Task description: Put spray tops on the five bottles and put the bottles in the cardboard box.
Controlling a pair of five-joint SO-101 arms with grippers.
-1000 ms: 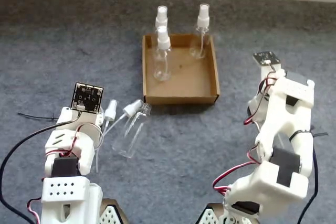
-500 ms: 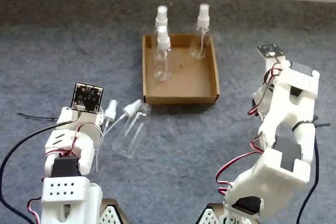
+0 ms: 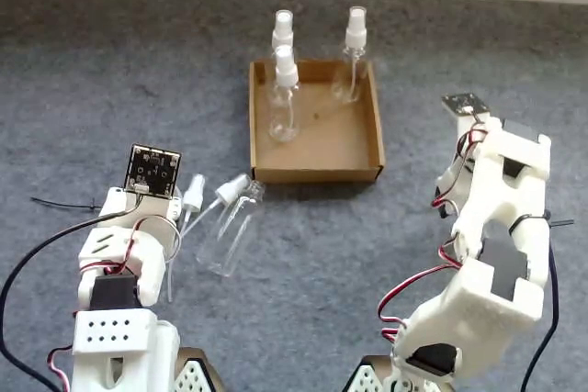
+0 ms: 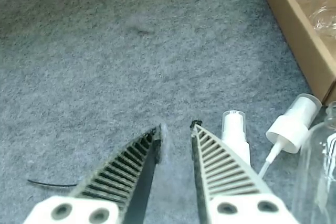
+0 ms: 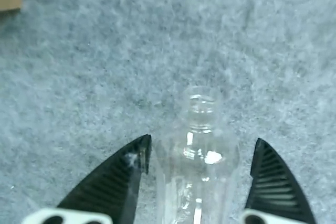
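Your right gripper (image 5: 200, 145) is spread wide, one jaw on either side of an uncapped clear bottle (image 5: 201, 124) over the grey carpet (image 3: 110, 89); there is a gap at each jaw tip. Your left gripper (image 4: 176, 129) has its jaws slightly parted with nothing between them, just beside two loose spray tops (image 4: 234, 129) (image 4: 291, 119). A second topless bottle (image 3: 228, 234) lies on the carpet next to those tops, near the cardboard box (image 3: 317, 172). Two capped bottles (image 3: 284, 112) (image 3: 349, 80) stand upright in the box. A third capped bottle (image 3: 282, 27) stands at its far left edge; you cannot tell whether it is inside or behind.
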